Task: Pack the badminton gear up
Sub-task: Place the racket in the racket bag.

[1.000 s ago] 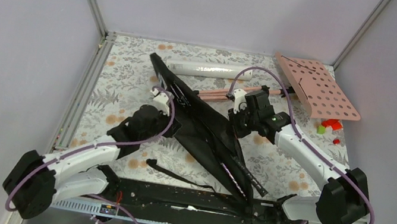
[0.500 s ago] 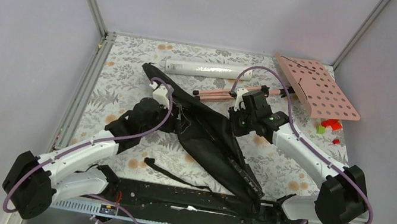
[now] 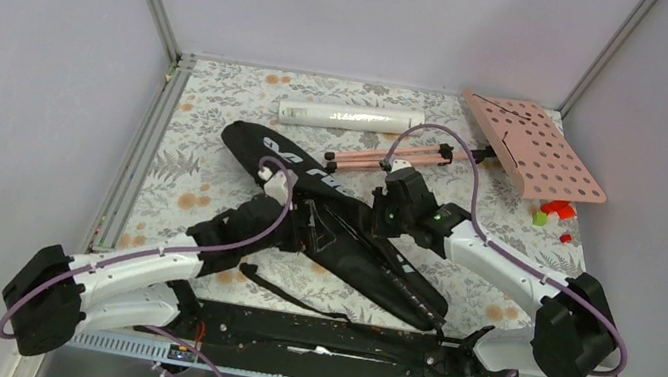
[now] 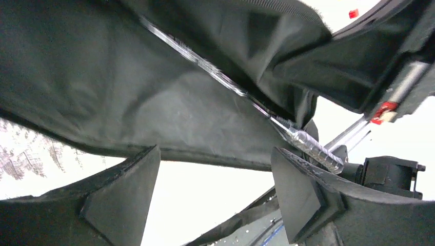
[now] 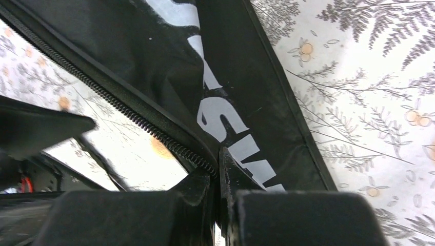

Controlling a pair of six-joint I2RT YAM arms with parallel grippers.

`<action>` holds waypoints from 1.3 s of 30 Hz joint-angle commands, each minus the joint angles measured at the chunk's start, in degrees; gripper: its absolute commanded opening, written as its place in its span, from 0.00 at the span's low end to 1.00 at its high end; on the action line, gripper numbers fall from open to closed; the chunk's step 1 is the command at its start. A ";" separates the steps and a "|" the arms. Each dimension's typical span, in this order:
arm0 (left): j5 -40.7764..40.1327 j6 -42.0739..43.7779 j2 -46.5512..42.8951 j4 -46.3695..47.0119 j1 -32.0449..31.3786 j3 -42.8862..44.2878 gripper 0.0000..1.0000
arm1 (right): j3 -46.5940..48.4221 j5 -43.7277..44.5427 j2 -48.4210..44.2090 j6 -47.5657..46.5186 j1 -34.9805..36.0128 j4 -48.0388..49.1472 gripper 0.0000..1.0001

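left gripper (image 4: 213, 159) spread above bag (image 3: 369, 260), right gripper (image 5: 218, 171) pinching its zipper edge

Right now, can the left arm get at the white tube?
Probably: the left gripper is open and empty, and the white tube lies uncovered past the black bag, which it must reach over.
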 commanded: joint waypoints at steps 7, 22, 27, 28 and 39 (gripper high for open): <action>-13.51 -24.07 6.75 33.95 -6.00 -14.31 0.84 | -2.00 8.93 -0.44 11.80 6.03 9.99 0.00; -7.26 -31.64 28.76 59.10 -6.94 -14.11 0.50 | -5.53 8.67 -0.56 13.05 6.51 12.48 0.00; -6.44 -32.72 33.43 66.83 -6.92 -13.86 0.49 | -6.55 7.95 -1.14 13.17 6.49 12.50 0.00; -6.05 -32.80 34.45 68.21 -6.92 -13.59 0.49 | -6.73 7.60 -1.10 13.18 6.51 12.55 0.00; 0.29 -33.59 43.03 73.32 -4.06 -8.74 0.01 | -8.17 3.90 -2.22 12.42 6.61 12.12 0.00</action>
